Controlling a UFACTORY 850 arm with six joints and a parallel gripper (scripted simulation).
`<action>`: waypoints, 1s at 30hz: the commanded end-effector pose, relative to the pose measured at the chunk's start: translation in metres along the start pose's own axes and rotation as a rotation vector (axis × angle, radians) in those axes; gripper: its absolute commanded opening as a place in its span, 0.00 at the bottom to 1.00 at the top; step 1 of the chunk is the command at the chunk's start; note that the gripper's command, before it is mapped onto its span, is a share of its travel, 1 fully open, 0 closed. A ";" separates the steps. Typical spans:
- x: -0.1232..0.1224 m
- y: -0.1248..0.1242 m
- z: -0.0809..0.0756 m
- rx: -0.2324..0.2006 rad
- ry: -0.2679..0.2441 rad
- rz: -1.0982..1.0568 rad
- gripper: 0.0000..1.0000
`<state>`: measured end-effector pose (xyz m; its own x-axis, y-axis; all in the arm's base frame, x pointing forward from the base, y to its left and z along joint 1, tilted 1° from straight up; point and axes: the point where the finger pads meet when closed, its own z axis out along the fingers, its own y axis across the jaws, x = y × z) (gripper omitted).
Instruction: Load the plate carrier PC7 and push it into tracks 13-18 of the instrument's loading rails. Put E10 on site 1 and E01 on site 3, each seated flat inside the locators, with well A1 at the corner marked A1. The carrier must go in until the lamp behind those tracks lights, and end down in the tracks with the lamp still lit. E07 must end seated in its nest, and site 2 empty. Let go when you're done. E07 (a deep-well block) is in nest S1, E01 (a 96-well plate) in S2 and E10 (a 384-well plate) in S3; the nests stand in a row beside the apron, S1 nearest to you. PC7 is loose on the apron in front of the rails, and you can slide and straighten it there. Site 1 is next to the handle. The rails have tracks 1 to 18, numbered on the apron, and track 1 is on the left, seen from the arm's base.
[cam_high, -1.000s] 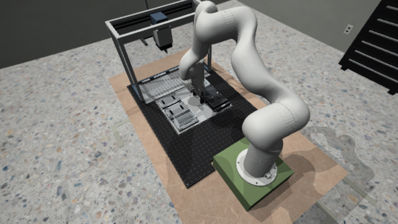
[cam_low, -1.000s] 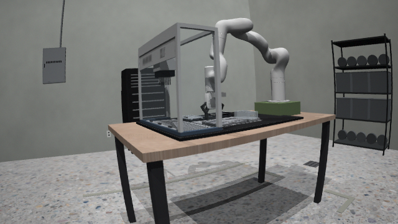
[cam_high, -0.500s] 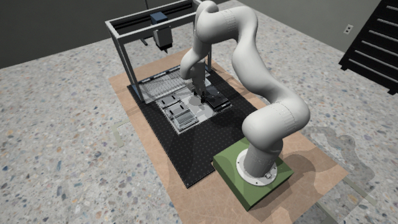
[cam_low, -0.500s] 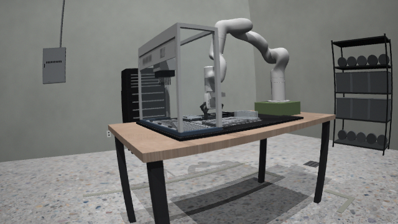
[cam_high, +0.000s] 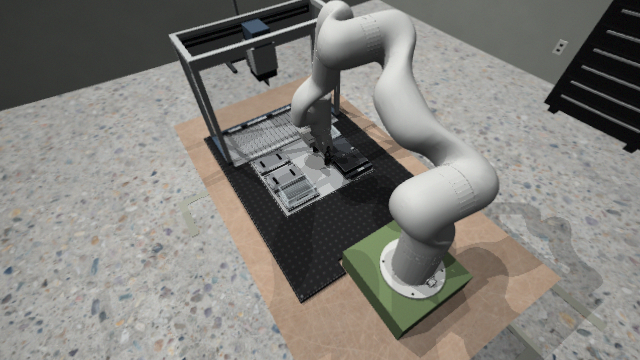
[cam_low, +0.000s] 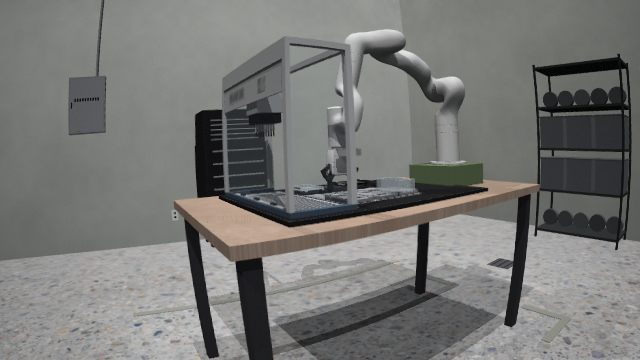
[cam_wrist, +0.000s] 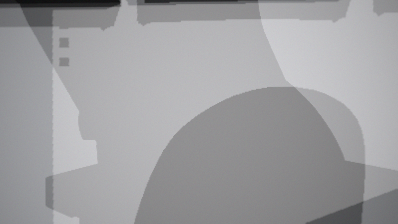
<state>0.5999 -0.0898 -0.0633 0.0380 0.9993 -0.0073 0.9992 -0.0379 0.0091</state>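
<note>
Gripper (cam_high: 327, 159) spread wide, grasping nothing, low over pale apron (cam_high: 327, 186) between nests (cam_high: 285, 181) and dark carrier PC7 (cam_high: 353, 162) (labels unreadable). Wrist view mostly shadow; fingers out of frame.

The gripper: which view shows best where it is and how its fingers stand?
The exterior view shows it best: the gripper hangs open, holding nothing, just above the deck by the instrument frame. The top view shows it small and dark, partly under the arm. The wrist view shows only shadows on the apron.
</note>
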 end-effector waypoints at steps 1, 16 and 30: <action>-0.002 0.001 -0.001 -0.002 0.000 0.000 1.00; -0.008 0.001 -0.001 -0.002 0.000 0.000 1.00; -0.008 0.001 -0.001 -0.002 0.000 0.000 1.00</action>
<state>0.5996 -0.0976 -0.0633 0.0379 0.9993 -0.0072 0.9992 -0.0378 0.0093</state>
